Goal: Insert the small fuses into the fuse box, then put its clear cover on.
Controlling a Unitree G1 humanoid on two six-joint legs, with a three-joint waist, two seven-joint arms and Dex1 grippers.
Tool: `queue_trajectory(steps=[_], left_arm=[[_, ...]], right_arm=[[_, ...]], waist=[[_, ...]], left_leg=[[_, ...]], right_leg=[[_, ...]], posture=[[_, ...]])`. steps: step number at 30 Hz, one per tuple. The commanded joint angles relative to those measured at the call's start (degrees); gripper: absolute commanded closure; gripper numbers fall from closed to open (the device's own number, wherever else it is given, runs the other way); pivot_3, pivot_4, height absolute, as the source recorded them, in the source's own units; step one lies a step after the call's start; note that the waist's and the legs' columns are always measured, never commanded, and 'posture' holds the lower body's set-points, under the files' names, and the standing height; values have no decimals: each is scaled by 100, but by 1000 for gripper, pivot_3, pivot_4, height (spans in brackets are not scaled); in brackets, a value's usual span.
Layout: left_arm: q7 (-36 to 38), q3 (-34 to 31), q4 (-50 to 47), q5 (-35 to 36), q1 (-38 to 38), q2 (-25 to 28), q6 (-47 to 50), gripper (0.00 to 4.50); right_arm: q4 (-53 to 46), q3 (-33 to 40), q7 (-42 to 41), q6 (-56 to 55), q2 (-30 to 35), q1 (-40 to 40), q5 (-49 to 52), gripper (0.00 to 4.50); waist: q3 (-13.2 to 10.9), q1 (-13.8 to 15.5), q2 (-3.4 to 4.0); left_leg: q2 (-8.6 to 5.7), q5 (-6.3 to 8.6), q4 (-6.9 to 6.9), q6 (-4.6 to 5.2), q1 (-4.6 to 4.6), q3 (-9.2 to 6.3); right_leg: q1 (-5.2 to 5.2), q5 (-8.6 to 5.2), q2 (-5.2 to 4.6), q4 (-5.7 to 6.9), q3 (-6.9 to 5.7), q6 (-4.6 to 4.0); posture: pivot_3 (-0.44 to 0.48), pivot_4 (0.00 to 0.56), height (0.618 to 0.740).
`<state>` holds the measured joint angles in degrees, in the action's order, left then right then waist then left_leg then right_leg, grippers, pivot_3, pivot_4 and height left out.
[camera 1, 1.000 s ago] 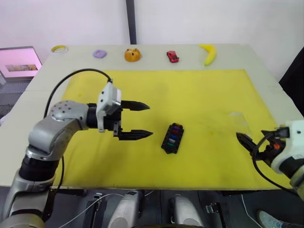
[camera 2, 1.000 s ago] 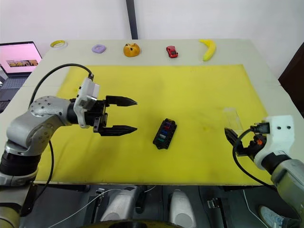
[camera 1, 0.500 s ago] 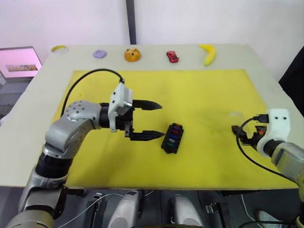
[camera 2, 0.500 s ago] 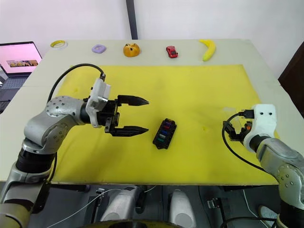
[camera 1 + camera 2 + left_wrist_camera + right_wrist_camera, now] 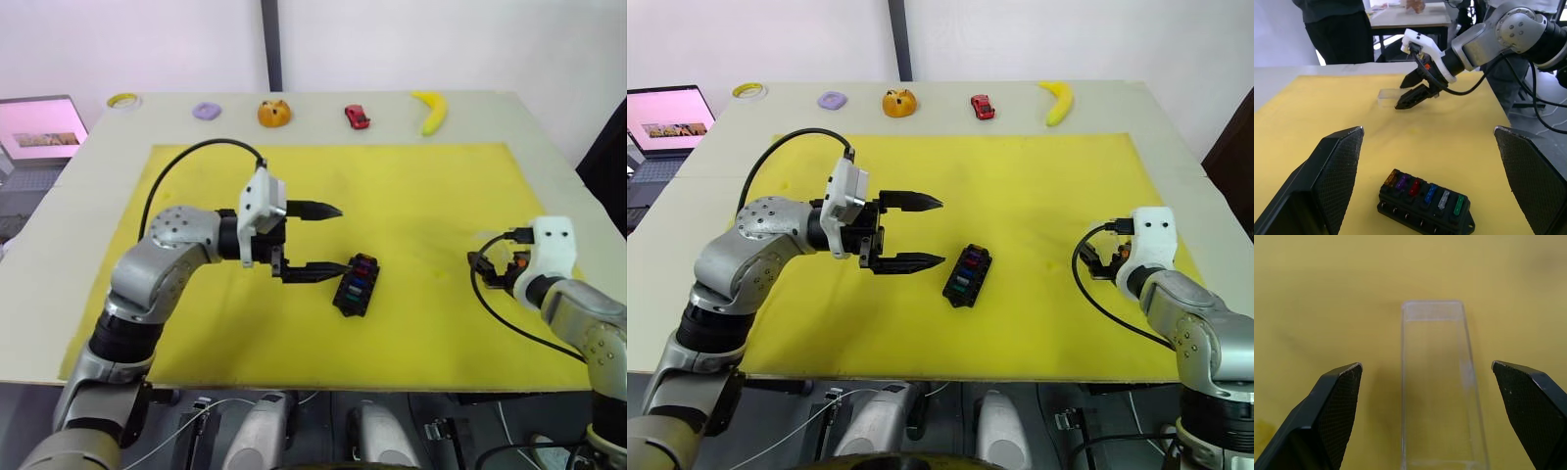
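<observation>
Left wrist view: fuse box [image 5: 1422, 208] holds six small fuses [image 5: 1423, 191]; both jaws spread wide, right straddling clear cover [image 5: 1439, 387].

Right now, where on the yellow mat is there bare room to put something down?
Bare: the mat between the box and the cover, and its far part before the car and banana. Crowded: left of the box, where the open left pincer hovers, and around the cover, framed by the open right pincer.

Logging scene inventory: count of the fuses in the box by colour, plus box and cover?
olive-brown fuse: 1
purple fuse: 1
red fuse: 1
blue fuse: 1
grey fuse: 1
green fuse: 1
fuse box: 1
clear cover: 1
Total: 8
</observation>
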<state>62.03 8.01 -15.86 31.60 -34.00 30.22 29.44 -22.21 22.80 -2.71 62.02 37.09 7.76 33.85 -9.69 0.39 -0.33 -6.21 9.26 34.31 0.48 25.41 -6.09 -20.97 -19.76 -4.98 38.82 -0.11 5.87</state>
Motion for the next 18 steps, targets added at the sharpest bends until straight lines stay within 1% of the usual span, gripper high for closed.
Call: queue_trajectory(steps=[1, 18], left_arm=[[-14, -39, -56, -39, -72, -8, -129, 0], [-6, 6, -14, -183, -67, -39, -272, 0]], right_arm=[[-94, 140, -24, -41, -48, 146, -107, 33], [60, 164, -75, 166, -274, 289, -418, 33]], waist=[[0, -1, 0], [0, -2, 0]], left_leg=[[0, 0, 0, 0, 0, 0], [0, -1, 0, -2, 0, 0]], right_leg=[[0, 0, 0, 0, 0, 0], [-2, 0, 0, 2, 0, 0]], posture=[[0, 150, 735], [0, 150, 735]])
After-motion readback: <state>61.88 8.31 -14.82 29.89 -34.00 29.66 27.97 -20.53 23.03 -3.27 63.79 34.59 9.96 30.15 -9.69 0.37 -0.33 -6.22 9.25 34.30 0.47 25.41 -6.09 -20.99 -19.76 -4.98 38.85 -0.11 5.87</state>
